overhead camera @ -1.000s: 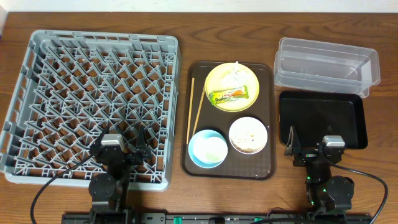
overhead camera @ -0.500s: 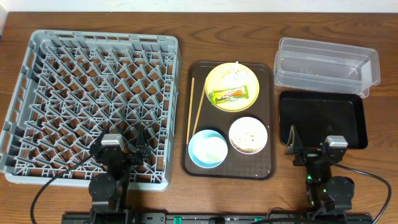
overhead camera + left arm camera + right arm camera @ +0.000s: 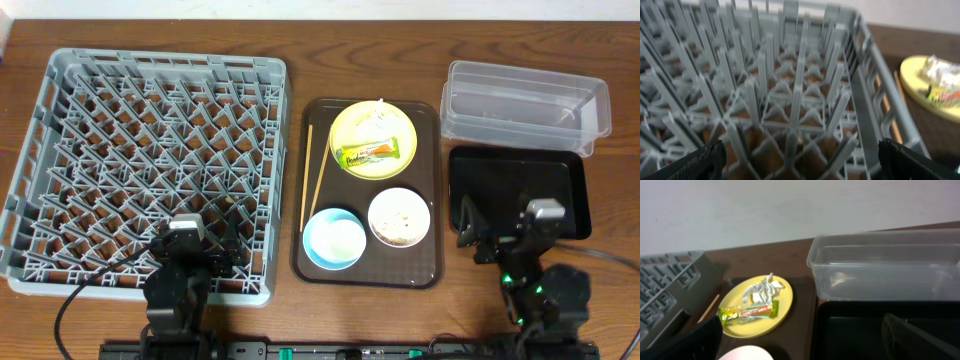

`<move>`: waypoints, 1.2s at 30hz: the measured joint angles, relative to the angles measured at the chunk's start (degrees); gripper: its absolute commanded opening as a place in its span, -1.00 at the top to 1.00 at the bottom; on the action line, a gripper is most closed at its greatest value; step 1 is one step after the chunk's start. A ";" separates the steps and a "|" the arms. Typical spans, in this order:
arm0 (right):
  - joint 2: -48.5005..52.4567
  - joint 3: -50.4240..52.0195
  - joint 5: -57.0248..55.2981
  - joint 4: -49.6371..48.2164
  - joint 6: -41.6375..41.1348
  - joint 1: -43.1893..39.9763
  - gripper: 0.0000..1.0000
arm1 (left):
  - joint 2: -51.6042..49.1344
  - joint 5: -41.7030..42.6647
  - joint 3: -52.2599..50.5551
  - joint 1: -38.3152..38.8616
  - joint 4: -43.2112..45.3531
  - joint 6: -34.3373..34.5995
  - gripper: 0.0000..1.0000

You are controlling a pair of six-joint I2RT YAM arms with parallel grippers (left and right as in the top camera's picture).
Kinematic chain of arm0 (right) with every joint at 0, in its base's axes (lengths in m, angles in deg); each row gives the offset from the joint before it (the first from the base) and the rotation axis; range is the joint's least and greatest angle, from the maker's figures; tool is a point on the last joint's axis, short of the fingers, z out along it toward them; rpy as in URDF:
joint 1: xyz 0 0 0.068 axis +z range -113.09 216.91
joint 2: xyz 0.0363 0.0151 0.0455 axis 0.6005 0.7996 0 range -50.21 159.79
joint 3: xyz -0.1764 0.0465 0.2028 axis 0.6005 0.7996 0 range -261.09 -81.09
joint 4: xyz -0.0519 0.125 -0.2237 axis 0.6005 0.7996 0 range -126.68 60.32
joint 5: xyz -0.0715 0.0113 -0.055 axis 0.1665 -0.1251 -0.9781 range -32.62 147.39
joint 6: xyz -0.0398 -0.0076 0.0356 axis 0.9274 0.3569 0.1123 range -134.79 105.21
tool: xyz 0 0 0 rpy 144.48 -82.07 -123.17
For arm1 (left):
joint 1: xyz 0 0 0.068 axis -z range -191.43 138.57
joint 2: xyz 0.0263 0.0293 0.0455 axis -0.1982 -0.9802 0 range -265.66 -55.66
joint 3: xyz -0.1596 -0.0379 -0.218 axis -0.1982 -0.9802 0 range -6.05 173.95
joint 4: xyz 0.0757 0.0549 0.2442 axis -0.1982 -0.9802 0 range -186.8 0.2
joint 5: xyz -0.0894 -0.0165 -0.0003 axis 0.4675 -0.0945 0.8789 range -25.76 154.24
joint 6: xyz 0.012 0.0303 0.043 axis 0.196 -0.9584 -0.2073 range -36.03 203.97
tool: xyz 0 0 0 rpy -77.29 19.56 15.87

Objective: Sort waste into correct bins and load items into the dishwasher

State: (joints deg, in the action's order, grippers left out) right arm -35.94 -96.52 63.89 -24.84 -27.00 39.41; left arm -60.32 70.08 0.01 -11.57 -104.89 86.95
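— Since the snack wrapper (image 3: 368,153) lies flat on the yellow plate (image 3: 345,128), touching the crumpled tissue (image 3: 377,118), where do we take hold?

— We judge it light, thin and slick, so we pinch one crimped end. The tissue looks soft and should squash; we nip its raised peak.

— And around them?

— The plate sits at the far end of the brown tray (image 3: 425,170), with the chopsticks (image 3: 308,175) along its left edge. The blue bowl (image 3: 333,240) and the cream bowl (image 3: 399,216) holding rice scraps sit nearer us. We expect rigid, smooth dishes, best gripped at the rim.

— Further out on the table (image 3: 300,30)?

— The dish rack (image 3: 150,150) lies left, the clear tub (image 3: 520,100) and black tray (image 3: 515,190) right.

— Our grippers?

— Both gape wide, holding nothing. The left gripper (image 3: 800,167) hangs over the rack, the right gripper (image 3: 802,340) over the black tray.
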 measured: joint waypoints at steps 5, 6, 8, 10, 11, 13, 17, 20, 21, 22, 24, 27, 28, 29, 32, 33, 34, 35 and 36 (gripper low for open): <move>18.93 -18.03 3.32 8.39 4.55 0.00 -0.98 | -5.84 0.22 3.10 0.00 -3.56 0.00 -0.98; 22.38 -21.57 4.31 11.04 5.42 0.00 -0.99 | -6.40 0.22 3.52 0.00 -3.56 0.00 -0.98; 29.20 -28.33 5.95 14.99 7.13 0.02 -0.99 | -7.63 0.24 4.09 0.00 -3.58 0.00 -0.98; 34.88 -34.32 7.26 19.76 8.52 0.00 -0.99 | -8.09 0.24 4.20 0.00 -3.67 0.00 -0.98; 37.77 -37.33 8.07 22.23 9.35 0.00 -0.98 | -8.15 0.24 4.20 0.00 -3.69 0.00 -0.98; 42.12 -41.97 9.35 26.69 10.67 0.02 -0.99 | -8.22 0.24 4.20 0.00 -3.82 0.00 -0.98; 52.54 -53.66 11.21 35.32 13.70 1.31 -0.98 | -8.31 0.24 4.20 0.00 -3.89 0.00 -0.98; 59.63 -62.49 11.96 41.70 16.46 3.85 -0.99 | -8.33 0.24 4.20 0.00 -3.89 0.00 -0.98; 61.55 -65.05 12.02 43.95 17.03 4.57 -0.98 | -8.33 0.24 4.20 0.00 -3.87 0.00 -0.98; 63.63 -68.00 11.93 47.04 17.51 5.25 -0.99 | -8.35 0.24 4.20 0.00 -3.96 0.00 -0.98; 69.07 -75.43 12.00 53.46 18.34 6.58 -0.99 | -8.37 0.24 4.20 0.00 -3.89 0.00 -0.98; 76.63 -84.91 12.20 62.64 18.53 7.48 -0.99 | -8.37 0.24 4.20 0.00 -3.93 0.00 -0.98; 79.34 -87.97 12.13 65.55 18.60 7.67 -0.98 | -8.35 0.24 4.22 0.00 -3.96 0.00 -0.98; 82.05 -90.95 12.11 67.91 18.53 7.89 -0.98 | -8.35 0.24 4.22 0.00 -3.96 0.00 -0.98; 89.66 -98.64 11.85 72.72 18.51 8.98 -0.98 | -8.35 0.24 4.22 0.00 -3.96 0.00 -0.98; 91.30 -100.21 11.96 72.39 18.51 9.40 -0.98 | -8.35 0.24 4.22 0.00 -3.98 0.00 -0.98; 92.65 -101.20 12.07 71.19 18.49 9.88 -0.99 | -8.35 0.24 4.22 0.00 -3.98 0.00 -0.98; 93.66 -101.72 12.22 69.83 18.53 10.45 -0.98 | -8.35 0.24 4.22 0.00 -3.98 0.00 -0.98; 94.23 -101.90 12.44 68.65 18.51 10.88 -0.99 | -8.35 0.24 4.22 0.00 -3.98 0.00 -0.98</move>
State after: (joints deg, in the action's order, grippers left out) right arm 58.28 -198.41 76.32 43.81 -8.49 50.29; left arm -68.67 70.32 4.23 -11.57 -108.87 86.95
